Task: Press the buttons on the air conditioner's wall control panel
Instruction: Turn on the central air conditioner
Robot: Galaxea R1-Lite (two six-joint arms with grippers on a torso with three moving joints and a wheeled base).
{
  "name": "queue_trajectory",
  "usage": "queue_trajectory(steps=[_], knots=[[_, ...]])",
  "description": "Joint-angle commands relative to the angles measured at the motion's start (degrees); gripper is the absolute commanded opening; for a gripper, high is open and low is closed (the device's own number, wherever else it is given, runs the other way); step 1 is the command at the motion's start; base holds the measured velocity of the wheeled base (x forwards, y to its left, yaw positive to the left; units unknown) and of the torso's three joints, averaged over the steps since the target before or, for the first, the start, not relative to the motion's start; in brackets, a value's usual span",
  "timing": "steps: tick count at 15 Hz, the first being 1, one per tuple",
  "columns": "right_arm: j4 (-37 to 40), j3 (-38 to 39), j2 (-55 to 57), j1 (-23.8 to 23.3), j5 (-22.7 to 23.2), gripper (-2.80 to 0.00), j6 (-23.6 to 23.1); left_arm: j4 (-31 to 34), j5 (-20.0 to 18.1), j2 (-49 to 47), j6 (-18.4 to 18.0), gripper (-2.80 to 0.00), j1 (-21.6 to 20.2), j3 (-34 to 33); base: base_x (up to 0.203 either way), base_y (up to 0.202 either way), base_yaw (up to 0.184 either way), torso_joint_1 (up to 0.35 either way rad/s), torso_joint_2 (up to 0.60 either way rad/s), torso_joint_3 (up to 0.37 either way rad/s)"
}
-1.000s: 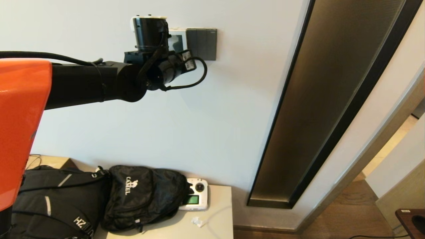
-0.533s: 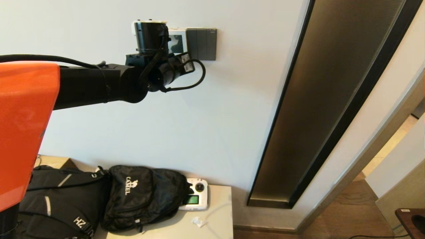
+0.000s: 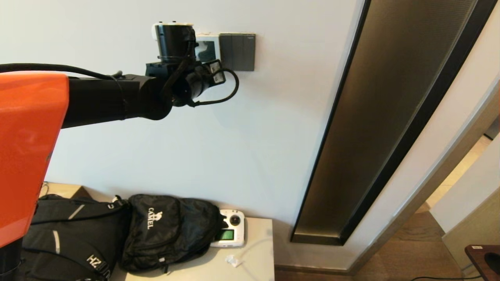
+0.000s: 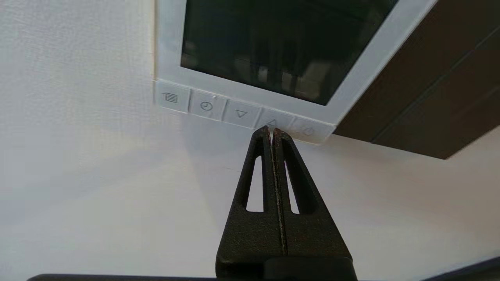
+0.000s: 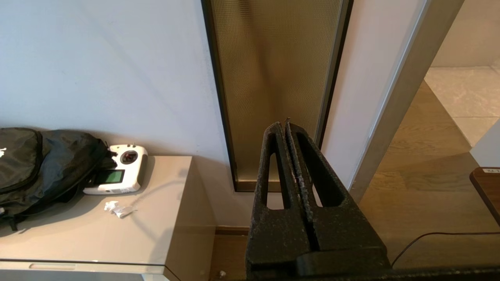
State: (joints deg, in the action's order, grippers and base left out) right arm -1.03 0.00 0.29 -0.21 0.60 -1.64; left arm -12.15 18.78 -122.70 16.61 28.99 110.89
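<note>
The white wall control panel (image 3: 207, 48) with a dark screen hangs high on the wall; my left arm's wrist covers its left part in the head view. In the left wrist view the panel (image 4: 353, 84) shows a row of small buttons under the screen: menu, clock, down arrow (image 4: 241, 113), up arrow (image 4: 272, 122) and power (image 4: 308, 130). My left gripper (image 4: 271, 130) is shut, its joined tips at the lower edge of the up-arrow button. My right gripper (image 5: 285, 125) is shut and empty, held low and away from the panel.
A dark grey switch plate (image 3: 237, 52) adjoins the panel on the right. A tall dark glass strip (image 3: 375, 128) runs down the wall. Below, a cabinet top (image 3: 254, 253) holds black backpacks (image 3: 168, 230) and a white remote controller (image 3: 230, 233).
My left arm's wrist has shifted slightly left against the wall, staying in front of the panel. Nothing else moved.
</note>
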Motion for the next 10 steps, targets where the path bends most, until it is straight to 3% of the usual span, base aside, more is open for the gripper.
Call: queue_trajectory(steps=[1,10], knots=[[-0.03,0.00,-0.03,0.03,0.02,-2.80,-0.03,-0.25,1.37,-0.79,-1.24,-2.80,0.01,0.18,0.000,0.000,0.000,0.000,0.00,0.000],[-0.03,0.00,-0.01,-0.03,0.02,-2.80,-0.03,-4.81,4.13,0.15,-1.85,-2.80,1.10,-0.08,0.000,0.000,0.000,0.000,0.00,0.000]])
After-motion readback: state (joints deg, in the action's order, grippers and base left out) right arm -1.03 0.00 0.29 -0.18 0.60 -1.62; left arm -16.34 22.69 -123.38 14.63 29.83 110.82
